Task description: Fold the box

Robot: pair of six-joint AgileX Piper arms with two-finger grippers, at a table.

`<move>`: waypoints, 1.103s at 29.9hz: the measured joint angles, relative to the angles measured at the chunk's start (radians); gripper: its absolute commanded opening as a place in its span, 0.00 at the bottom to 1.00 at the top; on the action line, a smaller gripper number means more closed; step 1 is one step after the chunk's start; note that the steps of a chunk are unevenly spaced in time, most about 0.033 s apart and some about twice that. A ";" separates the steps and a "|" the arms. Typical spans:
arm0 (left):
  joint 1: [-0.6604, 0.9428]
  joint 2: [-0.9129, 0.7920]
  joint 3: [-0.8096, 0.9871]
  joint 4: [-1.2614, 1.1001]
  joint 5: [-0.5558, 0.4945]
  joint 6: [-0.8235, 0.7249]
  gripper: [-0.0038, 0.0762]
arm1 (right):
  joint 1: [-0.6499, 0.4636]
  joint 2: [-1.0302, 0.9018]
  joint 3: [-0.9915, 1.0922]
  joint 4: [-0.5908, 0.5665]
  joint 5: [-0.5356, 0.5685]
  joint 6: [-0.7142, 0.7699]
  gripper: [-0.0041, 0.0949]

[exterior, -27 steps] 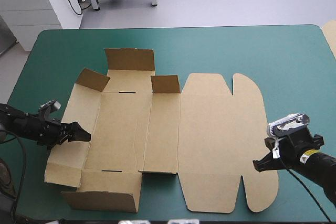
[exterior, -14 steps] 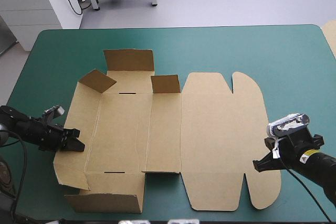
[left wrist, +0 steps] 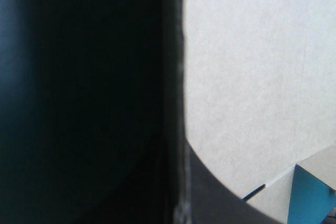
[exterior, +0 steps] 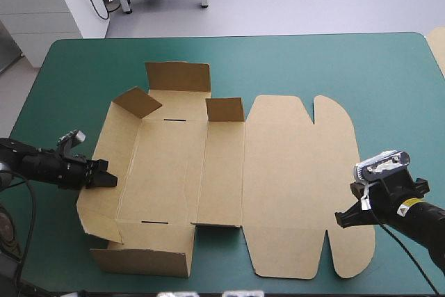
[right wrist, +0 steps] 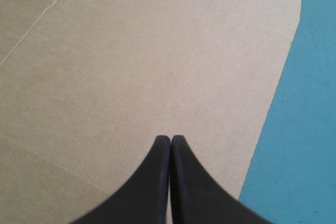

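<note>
**Box on the counter.** The box (exterior: 208,172) lies left of centre on the counter (exterior: 334,67), lid (exterior: 299,179) flat. We see the left gripper (exterior: 103,174) pinching its left wall (exterior: 104,203), likely to raise it. The right gripper (exterior: 342,219), pressed together, hovers above the lid.

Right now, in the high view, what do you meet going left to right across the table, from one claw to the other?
Left claw, gripping the box's raised left wall → box floor → flat lid panel → right claw, shut, over the lid's right part.

Left jaws pinching box (exterior: 292,186); right jaws closed, tips meeting in arch.
</note>
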 measured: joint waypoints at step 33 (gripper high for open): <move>-0.977 0.077 -0.824 0.765 -0.101 -0.162 0.06 | 0.000 0.000 -0.252 -0.197 -0.089 0.145 0.02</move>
